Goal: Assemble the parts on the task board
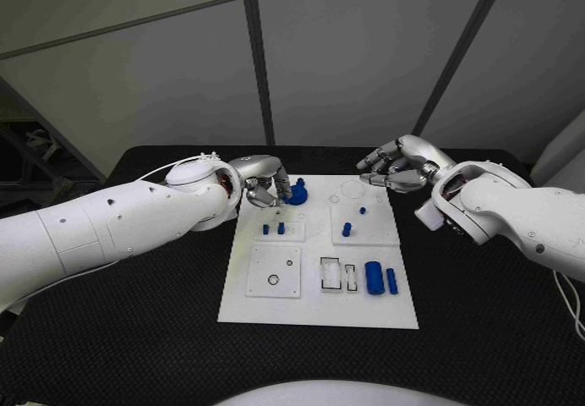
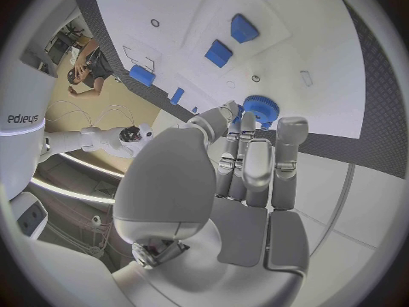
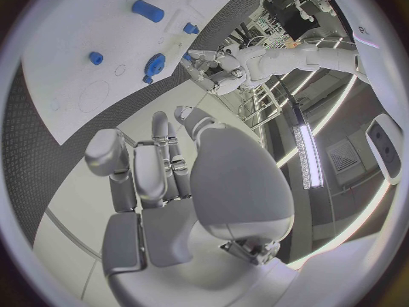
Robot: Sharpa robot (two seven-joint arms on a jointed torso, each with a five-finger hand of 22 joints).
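Nearest the camera in the head view lies the lower edge of the white task board (image 1: 319,313), a tall plate in the middle of the black bench (image 1: 122,338). Two blue cylinders lie side by side at its lower right, a thick one (image 1: 374,277) and a thinner one (image 1: 391,281). Higher up, four small blue pegs stand in the plate: a pair left of centre (image 1: 275,228), one right of centre (image 1: 347,228) and one above it (image 1: 362,209). One blue gear (image 1: 297,194) sits at the upper left corner of the board. The left hand (image 1: 262,182) reaches in from the left of the frame to that corner, fingers curled down beside the gear; in the left wrist view the fingertips (image 2: 247,124) pinch a small blue piece beside the gear. The right hand (image 1: 396,167) hangs over the board's upper right corner, fingers loosely bent and apart, with nothing in them.
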